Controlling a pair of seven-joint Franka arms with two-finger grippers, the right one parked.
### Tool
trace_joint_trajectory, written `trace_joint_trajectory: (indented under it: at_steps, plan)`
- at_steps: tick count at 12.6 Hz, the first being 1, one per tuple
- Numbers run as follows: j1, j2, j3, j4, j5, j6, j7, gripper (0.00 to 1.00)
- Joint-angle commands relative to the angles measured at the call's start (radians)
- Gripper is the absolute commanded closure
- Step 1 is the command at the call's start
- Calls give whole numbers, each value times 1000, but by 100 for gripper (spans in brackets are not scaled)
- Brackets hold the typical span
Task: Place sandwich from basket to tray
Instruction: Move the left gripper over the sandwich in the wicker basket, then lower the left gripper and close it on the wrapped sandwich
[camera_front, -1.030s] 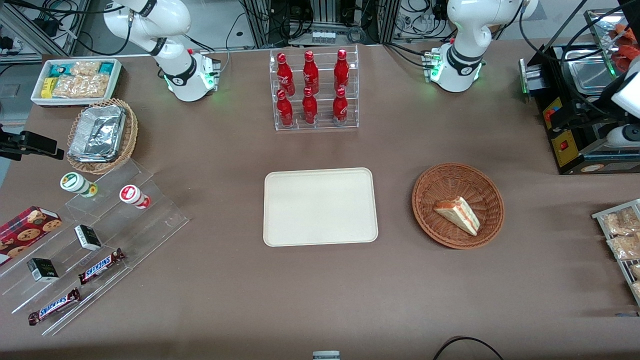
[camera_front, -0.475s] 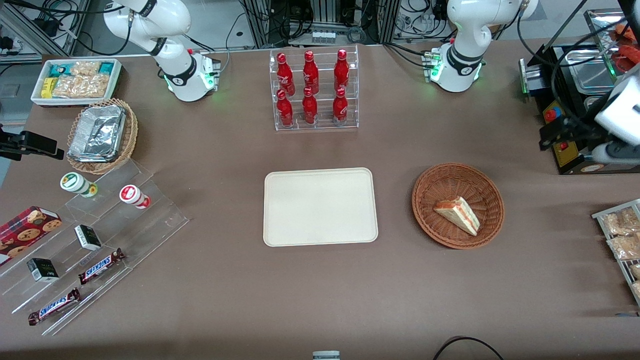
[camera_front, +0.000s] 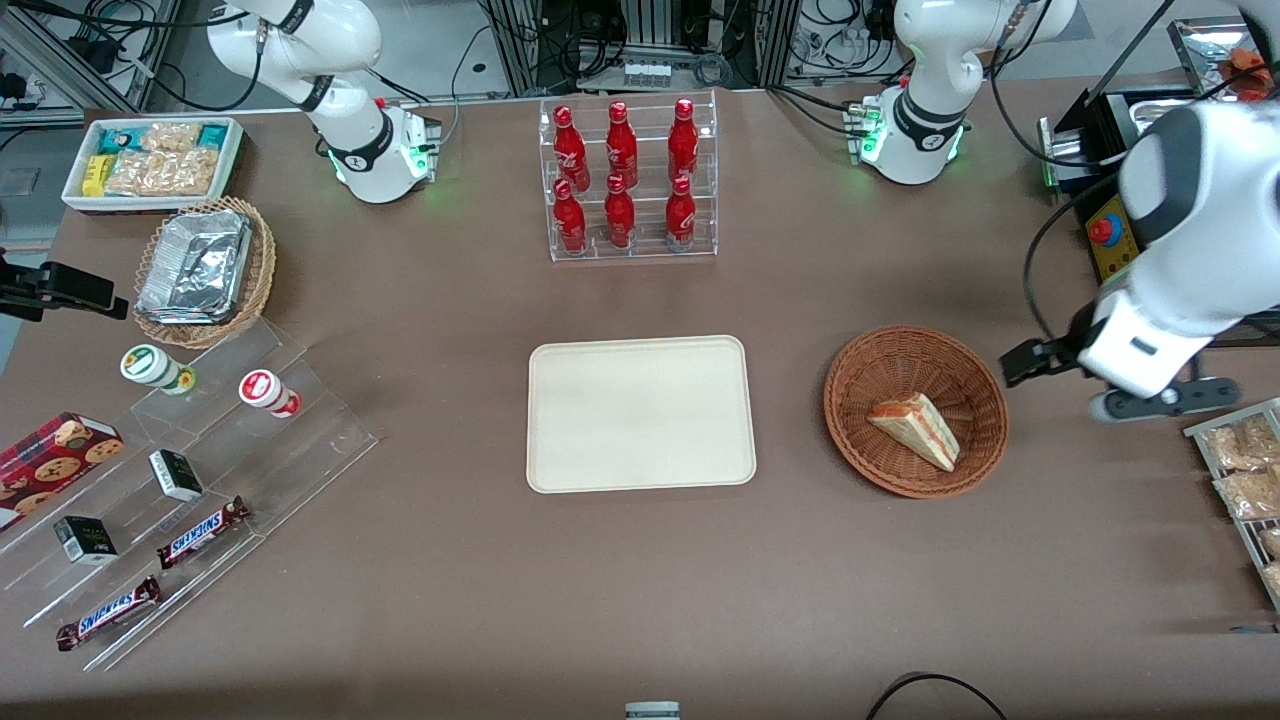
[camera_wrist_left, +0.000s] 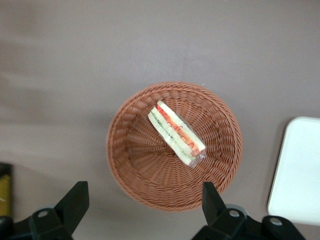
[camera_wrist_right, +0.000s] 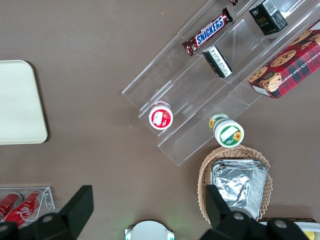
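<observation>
The sandwich (camera_front: 915, 428), a white bread wedge with orange-red and green filling, lies in the round reddish-brown wicker basket (camera_front: 870, 370). The cream tray (camera_front: 640, 412) lies flat beside the basket, toward the parked arm's end. My left gripper (camera_front: 1150, 400) hangs above the table beside the basket, toward the working arm's end. In the left wrist view the sandwich (camera_wrist_left: 176, 133) lies in the basket (camera_wrist_left: 130, 165), and a corner of the tray (camera_wrist_left: 300, 170) shows. There my gripper (camera_wrist_left: 145, 192) is open and empty, its black fingers (camera_wrist_left: 75, 202) wide apart over the basket's rim.
A clear rack of red bottles (camera_front: 625, 180) stands farther from the camera than the tray. A black machine (camera_front: 1110, 230) and a wire rack of snack packets (camera_front: 1245, 480) flank my arm. A tan foil basket (camera_front: 205, 270), white snack bin (camera_front: 150, 160) and acrylic shelves (camera_front: 200, 500) lie toward the parked arm's end.
My left arm has swung in from the table's edge by the black machine, nearer to the camera and toward the basket. The sandwich, basket and tray have not moved.
</observation>
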Motion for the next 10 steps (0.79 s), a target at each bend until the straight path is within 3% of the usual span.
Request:
trace_joint_trajectory:
  at_steps: [1, 6, 10]
  plan:
    - [-48, -9, 2, -138, 1, 166, -233, 0]
    - [-91, 26, 2, -310, 2, 439, -580, 0]
    - [-109, 87, 2, -326, 2, 477, -637, 0]
